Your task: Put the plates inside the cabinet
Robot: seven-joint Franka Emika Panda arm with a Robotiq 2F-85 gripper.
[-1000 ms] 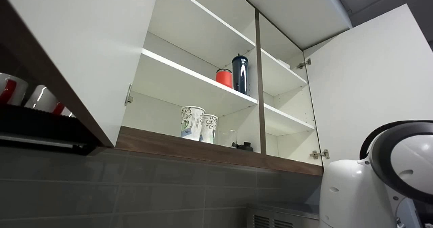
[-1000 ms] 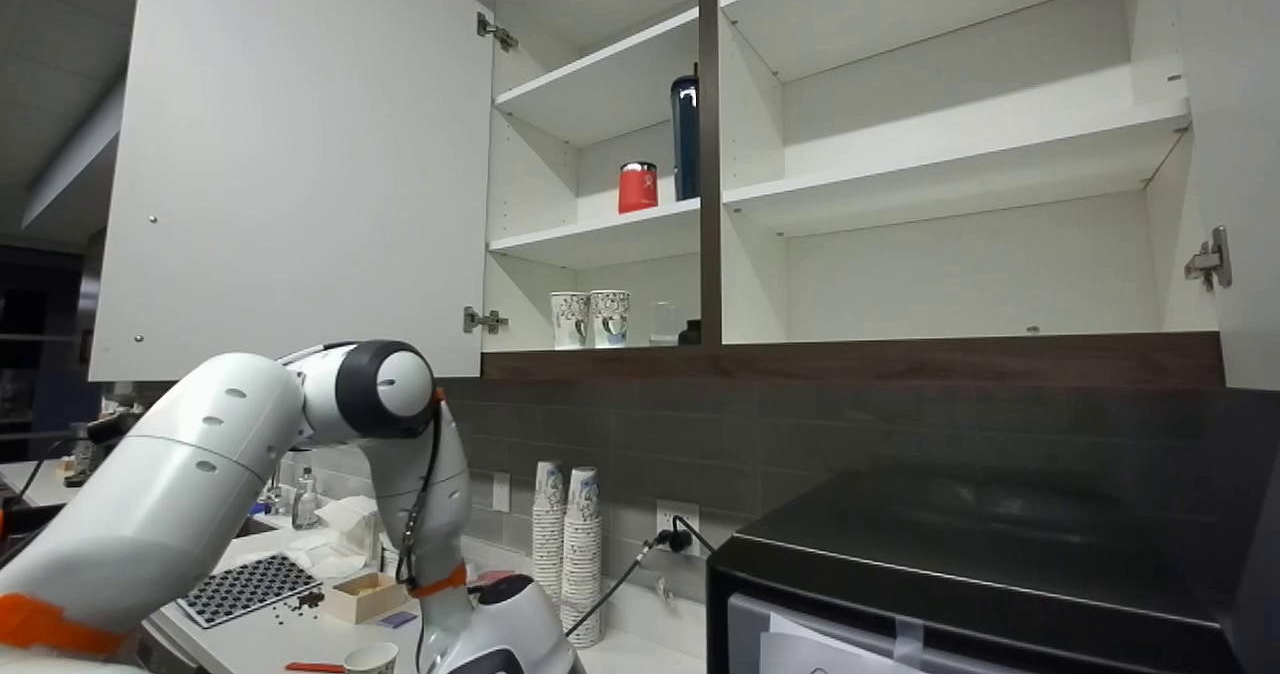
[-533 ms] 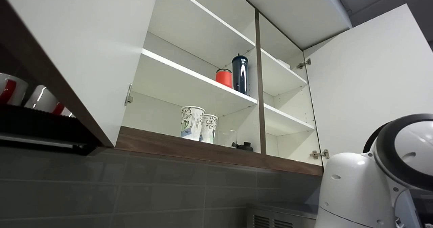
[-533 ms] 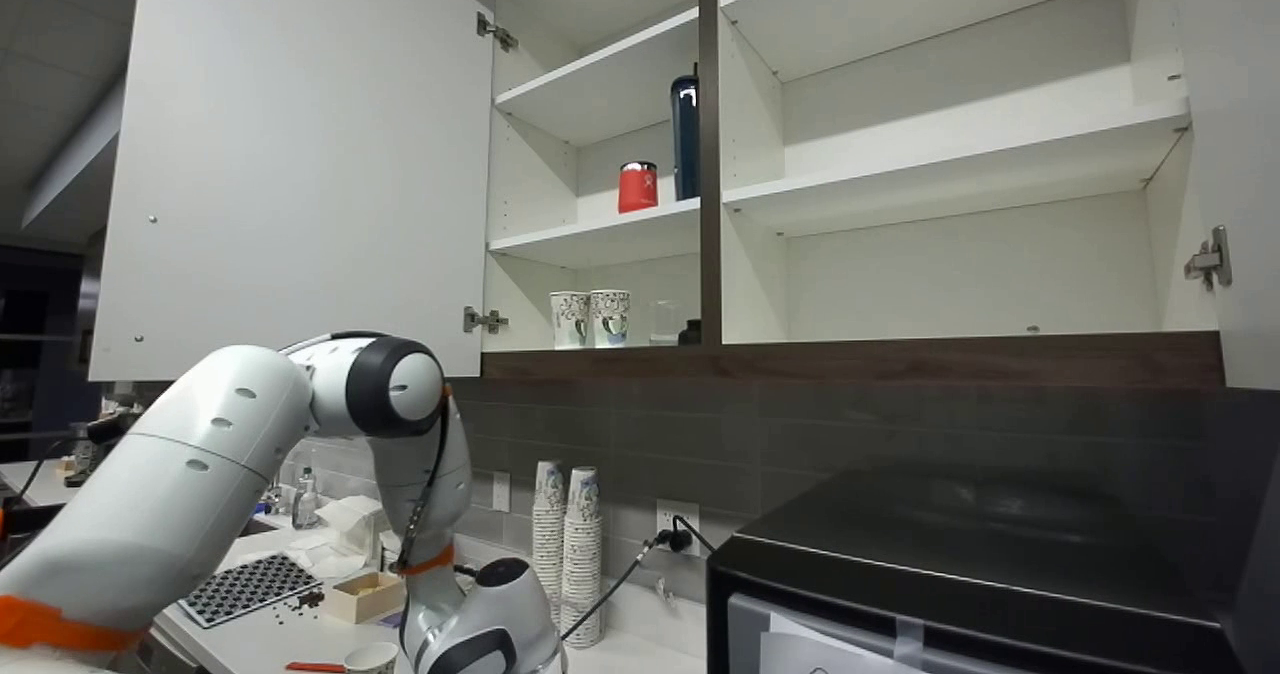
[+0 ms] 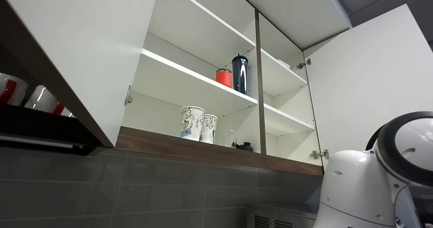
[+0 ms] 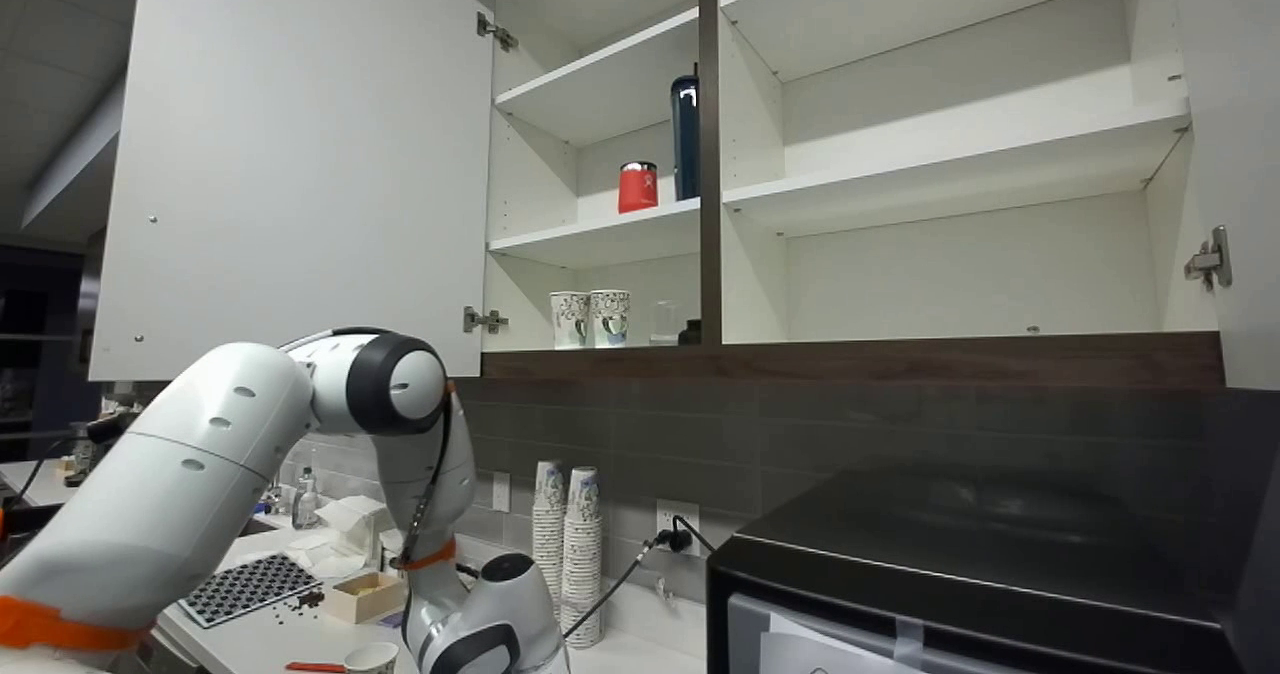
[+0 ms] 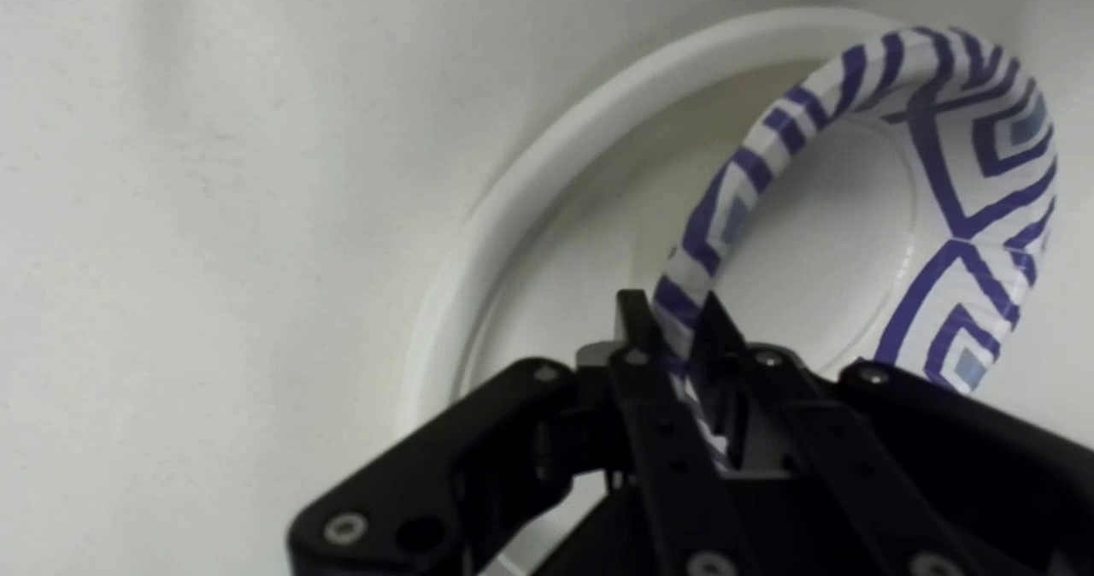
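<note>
Claw [image 7: 674, 324] w/ v. narrow gap, tight on tilted blue-patt. plate [image 7: 863, 217] at rim

In both exterior views the Franka Emika Panda arm [image 6: 240, 434] is moving. In an exterior view its black-ringed joint [image 6: 388, 389] is drifting a little rightward and upward in the picture, while the orange band [image 6: 432, 556] below that joint is lifting and edging left. The dark round cap [image 6: 507, 567] lower down the arm is coming up as well, and the arm is covering more of the flat purple piece [image 6: 391, 618] behind it. In an exterior view the big black ring [image 5: 385, 146] is sliding up and rightward (the latest step is being the smaller one), the white link [image 5: 357, 180] beside it is climbing too, and more of that link's seam [image 5: 355, 217] is coming into sight.
</note>
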